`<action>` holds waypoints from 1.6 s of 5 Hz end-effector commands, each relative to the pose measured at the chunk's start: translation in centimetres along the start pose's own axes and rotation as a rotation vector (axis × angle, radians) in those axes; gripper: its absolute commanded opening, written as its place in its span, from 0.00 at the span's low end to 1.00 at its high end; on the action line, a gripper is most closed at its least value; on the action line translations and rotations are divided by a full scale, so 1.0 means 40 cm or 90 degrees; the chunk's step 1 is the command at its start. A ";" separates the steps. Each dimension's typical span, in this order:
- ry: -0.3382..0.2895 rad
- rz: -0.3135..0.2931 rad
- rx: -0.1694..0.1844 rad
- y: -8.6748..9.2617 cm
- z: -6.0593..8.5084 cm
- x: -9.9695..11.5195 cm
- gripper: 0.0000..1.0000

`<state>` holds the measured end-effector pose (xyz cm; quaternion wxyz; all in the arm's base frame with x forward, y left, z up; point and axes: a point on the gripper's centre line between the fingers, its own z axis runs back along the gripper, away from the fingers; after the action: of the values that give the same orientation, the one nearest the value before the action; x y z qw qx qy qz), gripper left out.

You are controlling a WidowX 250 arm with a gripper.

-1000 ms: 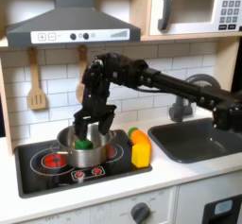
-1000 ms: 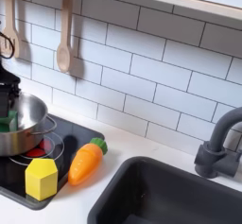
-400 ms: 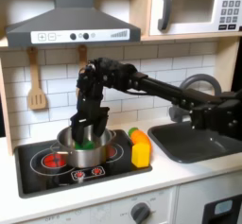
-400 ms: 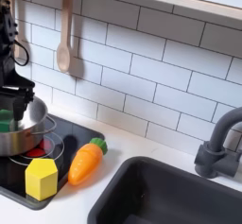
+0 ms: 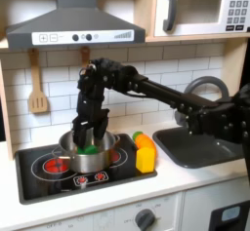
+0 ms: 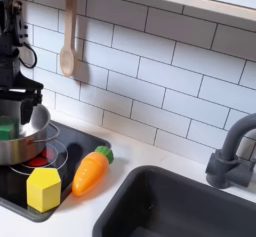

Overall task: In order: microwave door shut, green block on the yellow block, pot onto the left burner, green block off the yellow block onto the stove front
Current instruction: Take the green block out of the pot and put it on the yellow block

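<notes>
Clearly poised over the pot (image 5: 86, 150), gripper (image 5: 87, 131) parted and empty above the green block (image 5: 86, 149); could clip the rim, shoving pot toward yellow block (image 5: 146, 159).

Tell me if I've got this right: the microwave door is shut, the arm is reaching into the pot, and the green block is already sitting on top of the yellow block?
Not quite. The green block is in the pot, below the gripper, as the first exterior view shows. Nothing sits on the yellow block. The microwave door is shut, as you said.
</notes>
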<state>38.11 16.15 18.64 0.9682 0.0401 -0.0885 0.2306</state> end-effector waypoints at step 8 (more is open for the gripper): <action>0.065 0.014 0.040 0.014 -0.073 -0.021 0.93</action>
<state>37.54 16.67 15.67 0.9670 0.0573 -0.0322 0.2463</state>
